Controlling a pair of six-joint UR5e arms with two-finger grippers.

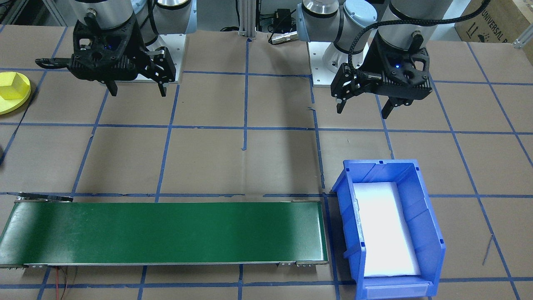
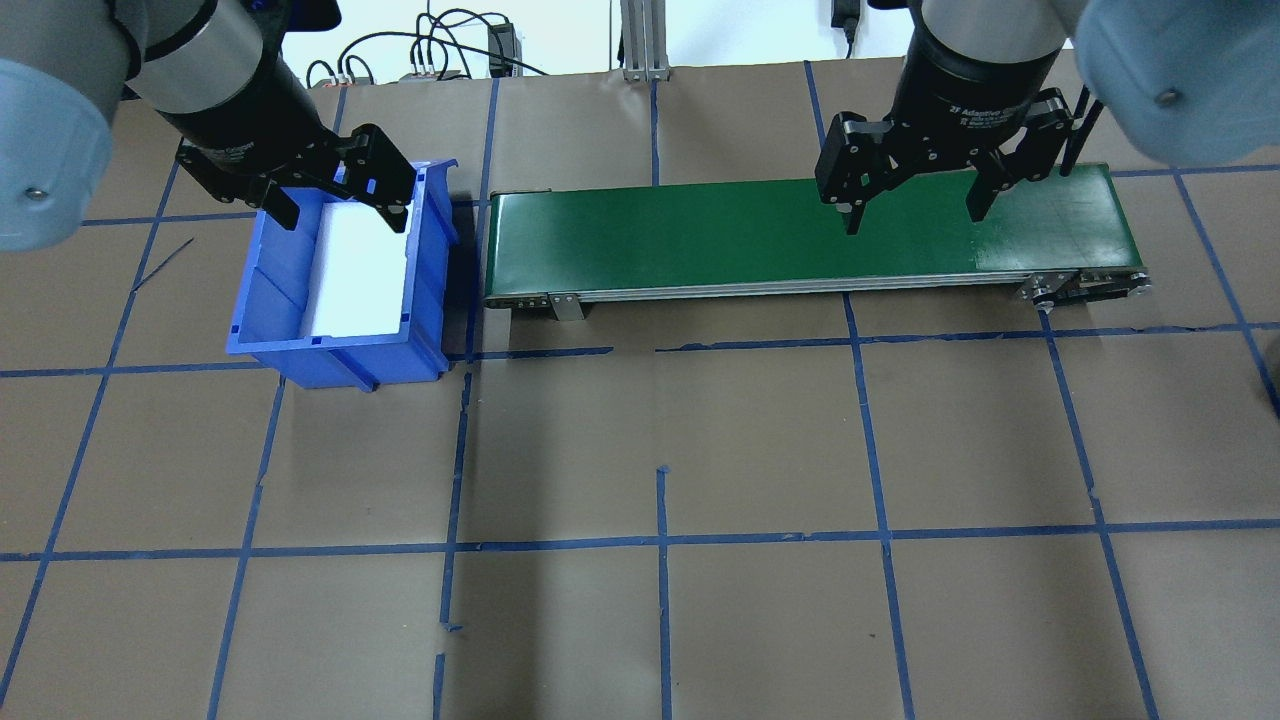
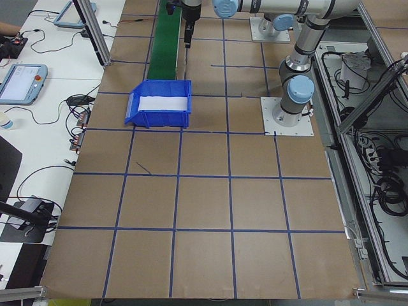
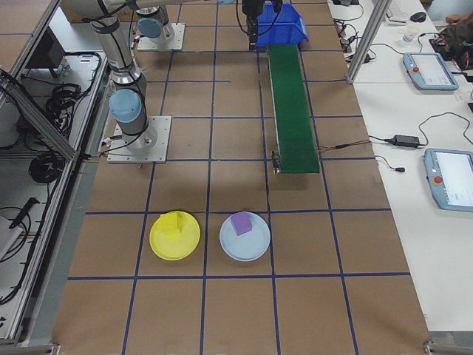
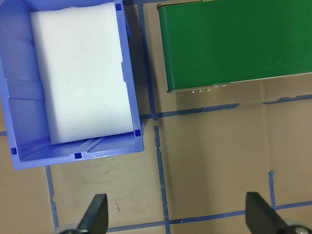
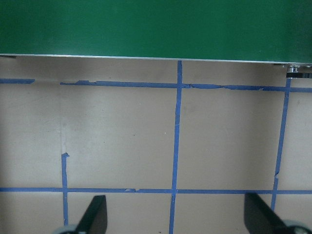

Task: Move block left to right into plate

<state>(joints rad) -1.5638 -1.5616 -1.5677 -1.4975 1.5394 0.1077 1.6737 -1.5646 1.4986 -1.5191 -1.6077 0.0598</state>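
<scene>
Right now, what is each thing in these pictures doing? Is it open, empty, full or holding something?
Left tool: open, holding nothing.
Right tool: open, holding nothing.
Blue rectangular plastic bin: holds only a white foam pad.
Long green conveyor belt: bare, nothing on it.
Round bright yellow plastic plate: yellow block on it.
Round pale blue plate: purple block on it.

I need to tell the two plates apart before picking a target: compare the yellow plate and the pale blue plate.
Colour: the yellow plate is bright yellow, while the pale blue plate is light blue.
Load: the yellow plate holds a yellow block; the pale blue plate holds a purple block.
Position: in the exterior right view the yellow plate lies nearer the robot's side.
Shared: both are round, similar in size, lying flat on the table.
</scene>
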